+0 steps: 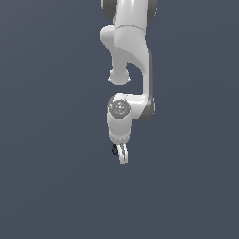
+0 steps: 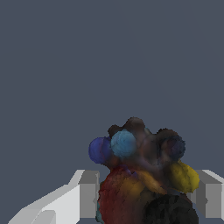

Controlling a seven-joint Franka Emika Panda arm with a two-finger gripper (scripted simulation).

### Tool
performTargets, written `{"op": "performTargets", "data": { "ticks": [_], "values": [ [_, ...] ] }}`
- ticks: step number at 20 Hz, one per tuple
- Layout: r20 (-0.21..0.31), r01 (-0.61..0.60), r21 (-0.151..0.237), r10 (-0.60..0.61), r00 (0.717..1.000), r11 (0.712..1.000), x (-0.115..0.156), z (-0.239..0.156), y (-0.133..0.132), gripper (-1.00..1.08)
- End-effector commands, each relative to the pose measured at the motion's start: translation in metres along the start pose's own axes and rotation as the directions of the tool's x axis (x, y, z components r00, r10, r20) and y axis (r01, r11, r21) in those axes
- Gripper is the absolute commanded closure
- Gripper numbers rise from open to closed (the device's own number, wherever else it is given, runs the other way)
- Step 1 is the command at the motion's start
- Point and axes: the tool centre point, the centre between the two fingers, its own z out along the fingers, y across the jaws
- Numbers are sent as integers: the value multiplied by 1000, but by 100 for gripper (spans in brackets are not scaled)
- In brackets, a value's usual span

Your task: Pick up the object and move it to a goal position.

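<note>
The white gripper (image 1: 123,157) hangs below the arm in the middle of the exterior view, fingers pointing down. The object (image 1: 114,150), a tiny dark lump, shows at the fingers' edge on the exterior view's left. In the wrist view the object (image 2: 140,175) is a dark, knobbly lump with blue, red and yellow blobs. It fills the gap between the two grey finger pads (image 2: 89,194) of the gripper (image 2: 148,199). The jaws stand closed against its two sides. Its lower part is cut off by the frame.
A plain dark grey-blue surface (image 1: 51,140) fills the background in both views. The white arm (image 1: 130,51) comes down from the upper edge of the exterior view. Nothing else shows.
</note>
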Motion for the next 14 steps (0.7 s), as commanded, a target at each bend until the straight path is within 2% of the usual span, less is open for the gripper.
{"op": "performTargets", "data": {
  "ticks": [1, 14],
  "values": [
    [-1, 0, 1, 0, 1000, 1000, 6, -3, -6, 108],
    [0, 1, -4, -1, 1000, 1000, 33, -15, -34, 108]
  ]
}}
